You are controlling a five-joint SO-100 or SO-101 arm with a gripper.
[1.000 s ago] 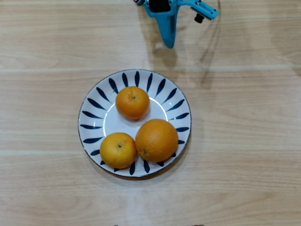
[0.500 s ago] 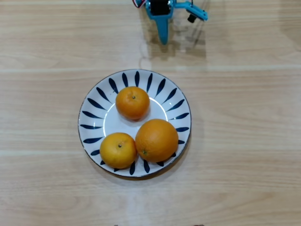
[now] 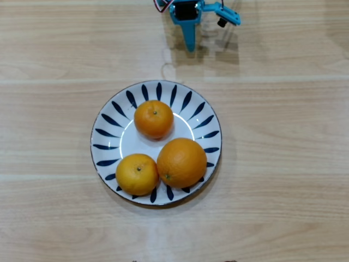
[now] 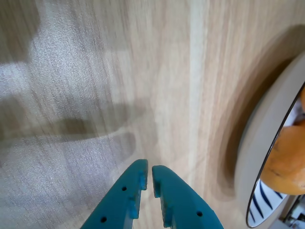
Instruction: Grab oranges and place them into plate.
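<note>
Pincer (image 4: 148, 175): teal, fingers nearly together with a thin slit between the tips, holding nothing, poised over bare wood-grain counter (image 3: 283, 136). Plate (image 3: 109, 117): round, blue-leaf rim, apart from the pincer, mid-counter in the overhead view. Oranges, three, all on the plate: one (image 3: 154, 118) nearest the pincer, stem dot upward; one (image 3: 137, 174) far-left; largest (image 3: 182, 162) far-right, touching it.

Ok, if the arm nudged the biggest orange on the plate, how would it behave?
The biggest orange is round, so it would probably roll. It touches the smaller orange beside it, so that one might shift too. The plate rim curves up and may hold both in.
</note>
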